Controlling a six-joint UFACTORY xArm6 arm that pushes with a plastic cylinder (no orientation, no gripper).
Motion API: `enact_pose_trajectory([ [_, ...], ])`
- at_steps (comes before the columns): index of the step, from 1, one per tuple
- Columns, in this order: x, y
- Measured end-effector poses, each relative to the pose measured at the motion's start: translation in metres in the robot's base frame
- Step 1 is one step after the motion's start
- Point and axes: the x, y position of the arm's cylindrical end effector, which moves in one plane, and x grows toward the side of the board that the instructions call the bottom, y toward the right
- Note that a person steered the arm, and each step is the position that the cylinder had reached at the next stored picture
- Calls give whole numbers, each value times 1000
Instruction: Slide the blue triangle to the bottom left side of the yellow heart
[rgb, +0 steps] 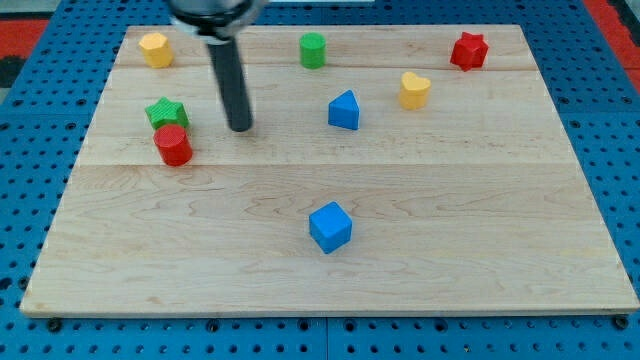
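The blue triangle (343, 110) lies on the wooden board (330, 260), a little above the middle. The yellow heart (414, 89) lies to its upper right, a short gap apart. My tip (240, 127) rests on the board well to the left of the blue triangle, not touching it. The tip stands to the right of the green star (166, 113) and the red cylinder (173, 145).
A blue cube (330, 227) lies below the middle. A yellow hexagon-like block (155, 48) is at the top left, a green cylinder (313, 49) at the top middle, a red star-like block (468, 50) at the top right. Blue pegboard surrounds the board.
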Motion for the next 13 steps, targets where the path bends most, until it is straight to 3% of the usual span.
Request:
enact_pose_trajectory([
  [2, -25, 2],
  [4, -67, 55],
  [5, -68, 86],
  [7, -39, 88],
  [13, -38, 103],
])
